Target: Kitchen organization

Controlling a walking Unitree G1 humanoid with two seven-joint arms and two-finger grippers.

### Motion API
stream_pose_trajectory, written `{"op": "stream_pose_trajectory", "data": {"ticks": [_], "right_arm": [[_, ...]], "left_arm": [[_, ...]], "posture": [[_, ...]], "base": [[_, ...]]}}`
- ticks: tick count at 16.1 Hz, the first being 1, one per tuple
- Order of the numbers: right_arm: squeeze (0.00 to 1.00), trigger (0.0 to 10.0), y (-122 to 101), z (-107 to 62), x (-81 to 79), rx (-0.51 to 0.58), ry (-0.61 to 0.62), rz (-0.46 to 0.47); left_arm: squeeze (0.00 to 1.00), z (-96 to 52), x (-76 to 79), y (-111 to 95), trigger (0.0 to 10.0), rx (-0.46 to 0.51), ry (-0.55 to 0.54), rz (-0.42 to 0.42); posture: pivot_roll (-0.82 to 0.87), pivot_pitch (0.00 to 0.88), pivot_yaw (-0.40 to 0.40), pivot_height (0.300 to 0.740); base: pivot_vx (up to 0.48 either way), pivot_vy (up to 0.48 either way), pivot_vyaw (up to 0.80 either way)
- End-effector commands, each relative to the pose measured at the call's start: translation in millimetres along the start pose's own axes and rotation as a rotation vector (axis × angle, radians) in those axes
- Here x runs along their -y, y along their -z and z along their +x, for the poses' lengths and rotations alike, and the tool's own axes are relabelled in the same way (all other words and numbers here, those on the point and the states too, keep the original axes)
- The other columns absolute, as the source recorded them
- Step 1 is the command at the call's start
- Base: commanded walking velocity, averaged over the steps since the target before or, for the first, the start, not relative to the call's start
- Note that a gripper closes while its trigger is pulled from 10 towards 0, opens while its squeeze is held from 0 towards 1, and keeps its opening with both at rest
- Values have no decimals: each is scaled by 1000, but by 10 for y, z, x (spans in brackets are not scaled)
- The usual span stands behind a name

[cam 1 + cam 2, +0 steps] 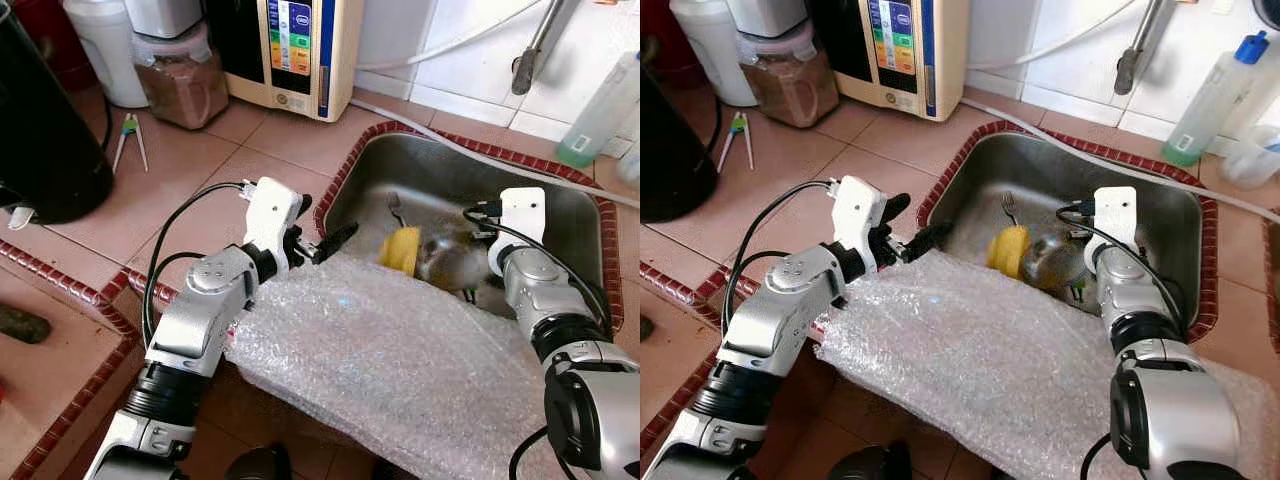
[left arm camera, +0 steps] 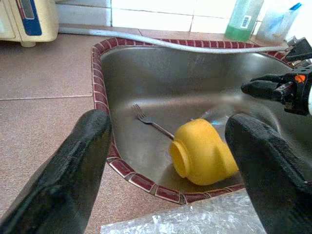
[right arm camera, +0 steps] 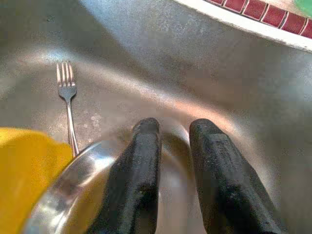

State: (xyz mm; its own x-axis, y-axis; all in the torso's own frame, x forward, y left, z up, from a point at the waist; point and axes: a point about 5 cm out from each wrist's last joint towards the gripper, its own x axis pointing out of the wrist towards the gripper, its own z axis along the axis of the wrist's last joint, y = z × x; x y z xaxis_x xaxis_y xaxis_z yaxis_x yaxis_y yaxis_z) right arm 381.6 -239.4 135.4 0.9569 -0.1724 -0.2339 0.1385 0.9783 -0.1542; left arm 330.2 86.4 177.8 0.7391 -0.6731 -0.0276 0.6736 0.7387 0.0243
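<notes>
The right pincer [image 3: 173,165] reaches into the sink [image 1: 560,205], fingers slightly parted astride the steel bowl [image 3: 73,195] rim, beside the yellow cup [image 2: 202,153] and fork [image 3: 67,105]. The left pincer [image 1: 325,243] waits open at the sink's near-left edge. Closing squarely on the rim should prevent slipping

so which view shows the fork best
The right wrist view: the fork lies bare on the sink floor, tines plain, handle running under the bowl. The left wrist view shows it smaller, behind the cup. The eye views catch just its tines.
</notes>
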Motion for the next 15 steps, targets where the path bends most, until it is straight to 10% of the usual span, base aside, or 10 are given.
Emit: {"op": "stream_pose_trajectory", "data": {"ticks": [1, 10, 15], "right_arm": [[1000, 10000, -31, 9, -5, -4, -7, 24], [1000, 10000, -275, 8, -203, 129, -124, -13], [1000, 10000, -585, -184, -275, 425, -209, 31]], "left_arm": [[1000, 9, 8, 10, 10000, -10, -3, 10], [1000, -15, -353, -202, 10000, 65, -312, 76], [1000, -163, -516, -158, 10000, 13, -538, 141]], "posture": [[47, 132, 4, 740], [30, 132, 13, 740], [17, 123, 24, 740]], "base": [[0, 0, 0], [0, 0, 0], [0, 0, 0]]}}
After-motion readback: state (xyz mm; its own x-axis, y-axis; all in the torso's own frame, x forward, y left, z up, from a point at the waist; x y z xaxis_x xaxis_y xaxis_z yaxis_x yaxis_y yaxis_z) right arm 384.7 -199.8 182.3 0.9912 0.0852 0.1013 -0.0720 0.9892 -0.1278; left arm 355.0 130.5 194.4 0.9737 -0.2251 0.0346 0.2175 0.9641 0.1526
